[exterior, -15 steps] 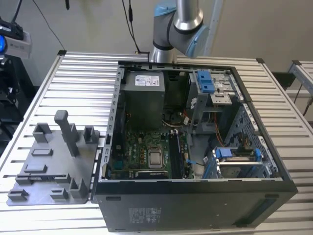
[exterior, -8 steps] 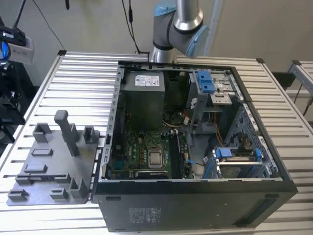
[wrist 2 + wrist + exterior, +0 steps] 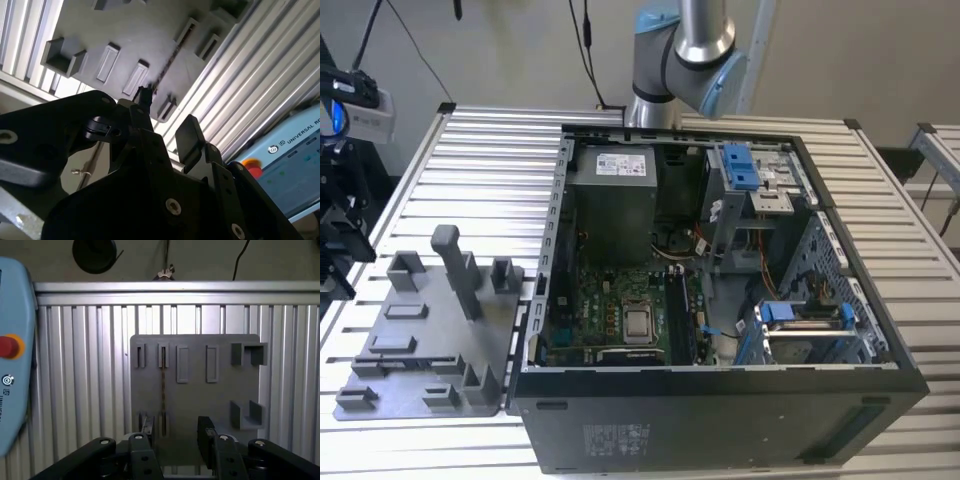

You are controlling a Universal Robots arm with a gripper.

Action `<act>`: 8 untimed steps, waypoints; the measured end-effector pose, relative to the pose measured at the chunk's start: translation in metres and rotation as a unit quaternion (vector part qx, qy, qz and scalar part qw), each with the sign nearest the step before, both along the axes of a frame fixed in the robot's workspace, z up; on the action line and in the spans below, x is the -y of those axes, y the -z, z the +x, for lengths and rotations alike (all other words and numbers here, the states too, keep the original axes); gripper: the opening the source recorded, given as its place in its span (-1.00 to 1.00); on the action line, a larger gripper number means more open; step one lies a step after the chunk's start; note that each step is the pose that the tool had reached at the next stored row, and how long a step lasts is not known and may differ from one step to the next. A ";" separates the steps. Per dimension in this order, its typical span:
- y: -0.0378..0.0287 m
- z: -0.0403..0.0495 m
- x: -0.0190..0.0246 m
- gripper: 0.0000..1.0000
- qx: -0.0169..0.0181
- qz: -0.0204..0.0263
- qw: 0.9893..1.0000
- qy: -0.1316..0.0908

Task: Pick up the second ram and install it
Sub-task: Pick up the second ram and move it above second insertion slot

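The second ram point(image 3: 163, 385) is a thin dark stick standing on edge in a slot of the grey fixture tray point(image 3: 200, 395). It appears again in the second wrist view as a narrow line point(image 3: 167, 65) running across the tray point(image 3: 125, 30). My gripper point(image 3: 172, 432) hangs over the tray's near edge, apart from the ram, open with nothing between its black fingers point(image 3: 205, 427). In the second wrist view the gripper point(image 3: 167, 115) is also open, and the ram's near end lies close to one fingertip point(image 3: 145, 95). The exterior view has the tray point(image 3: 420, 350) on its left.
An open computer case point(image 3: 860, 330) with a green motherboard point(image 3: 610, 310) lies at the exterior view's right of the tray. The arm point(image 3: 685, 50) rises behind it. A teach pendant point(image 3: 12, 365) lies on the slatted table point(image 3: 75, 390). My black gripper hangs at the exterior view's left edge.
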State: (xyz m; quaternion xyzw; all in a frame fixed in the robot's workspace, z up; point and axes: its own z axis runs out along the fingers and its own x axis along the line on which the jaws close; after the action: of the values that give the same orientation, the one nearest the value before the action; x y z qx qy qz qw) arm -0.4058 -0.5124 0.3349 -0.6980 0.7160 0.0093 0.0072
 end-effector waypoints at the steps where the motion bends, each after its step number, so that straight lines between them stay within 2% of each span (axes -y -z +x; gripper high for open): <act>1: 0.0012 0.0000 0.0000 -0.04 0.000 0.000 1.000 0.000; 8: 0.0103 0.0000 0.0000 -0.04 0.000 0.000 1.000 0.000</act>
State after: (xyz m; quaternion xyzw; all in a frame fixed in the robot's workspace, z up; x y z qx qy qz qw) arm -0.4059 -0.5124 0.3246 -0.6980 0.7160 0.0093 0.0071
